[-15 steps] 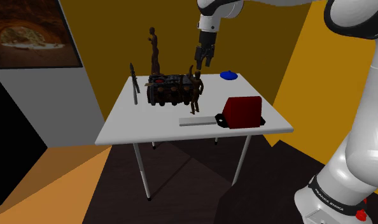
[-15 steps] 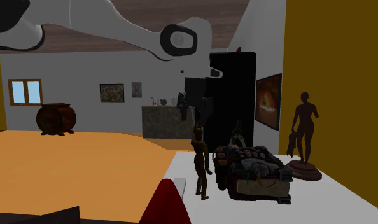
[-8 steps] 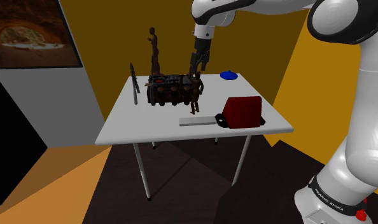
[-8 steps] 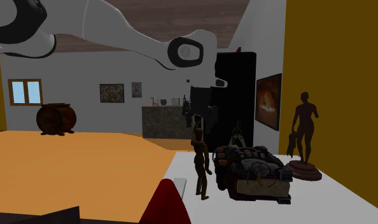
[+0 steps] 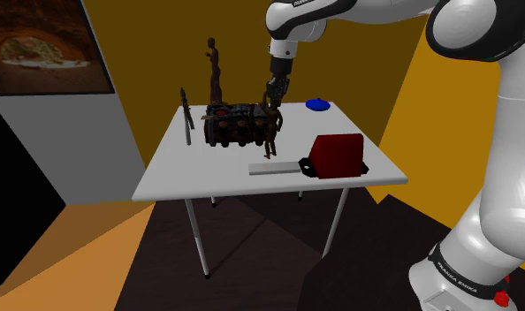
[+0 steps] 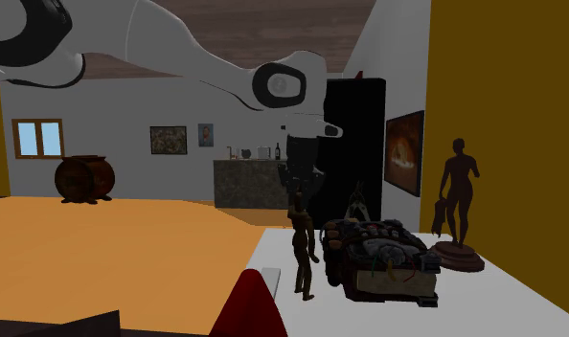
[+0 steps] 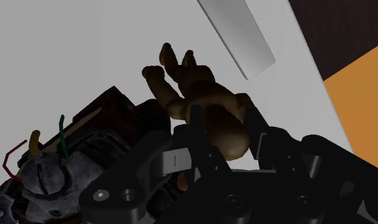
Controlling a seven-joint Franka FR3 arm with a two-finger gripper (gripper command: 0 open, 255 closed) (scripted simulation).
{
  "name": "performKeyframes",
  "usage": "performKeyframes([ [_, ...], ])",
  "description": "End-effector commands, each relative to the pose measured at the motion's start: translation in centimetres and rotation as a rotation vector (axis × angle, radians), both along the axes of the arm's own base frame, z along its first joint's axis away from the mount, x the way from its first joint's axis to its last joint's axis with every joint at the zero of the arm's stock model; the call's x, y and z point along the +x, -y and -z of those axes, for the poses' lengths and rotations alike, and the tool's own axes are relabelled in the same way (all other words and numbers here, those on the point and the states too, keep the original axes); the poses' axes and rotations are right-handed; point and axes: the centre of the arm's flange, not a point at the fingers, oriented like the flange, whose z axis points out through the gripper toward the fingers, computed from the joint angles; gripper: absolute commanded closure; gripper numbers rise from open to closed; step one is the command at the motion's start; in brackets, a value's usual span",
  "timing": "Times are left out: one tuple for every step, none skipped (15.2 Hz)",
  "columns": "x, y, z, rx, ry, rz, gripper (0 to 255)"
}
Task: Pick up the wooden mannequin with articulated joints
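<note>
Directly beneath our gripper (image 5: 275, 92) the wooden mannequin (image 5: 270, 132) stands upright on the white table (image 5: 177, 172), just beside a dark machine block (image 5: 232, 124). Its long axis runs vertical, in line with our approach. Our fingers stand apart, straddling its head without clasping; we judge a short descent, then closing, comes next.

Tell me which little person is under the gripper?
The brown wooden jointed mannequin, under the black gripper; the darker statue stands apart on a base.
</note>
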Motion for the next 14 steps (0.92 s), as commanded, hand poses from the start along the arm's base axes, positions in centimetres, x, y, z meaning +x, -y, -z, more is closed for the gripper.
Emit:
performKeyframes([
  [0.0, 0.0, 0.1, 0.001, -0.001, 0.0, 255],
  [0.0, 0.0, 0.1, 0.001, -0.001, 0.0, 255],
  [0.0, 0.0, 0.1, 0.001, -0.001, 0.0, 255],
  [0.0, 0.0, 0.1, 0.001, -0.001, 0.0, 255],
  [0.0, 0.0, 0.1, 0.001, -0.001, 0.0, 255],
  [0.0, -0.1, 0.1, 0.001, -0.001, 0.0, 255],
  [0.0, -0.1, -0.5, 0.001, -0.001, 0.0, 255],
  [0.0, -0.1, -1.0, 0.001, -0.001, 0.0, 255],
  [0.0, -0.1, -1.5, 0.001, -0.001, 0.0, 255],
  [0.0, -0.1, -2.0, 0.001, -0.001, 0.0, 255],
  [0.0, -0.1, -2.6, 0.001, -0.001, 0.0, 255],
  [0.0, -0.1, -3.1, 0.001, -0.001, 0.0, 255],
  [0.0, -0.1, -3.6, 0.001, -0.001, 0.0, 255],
  [0.0, -0.1, -4.2, 0.001, -0.001, 0.0, 255],
])
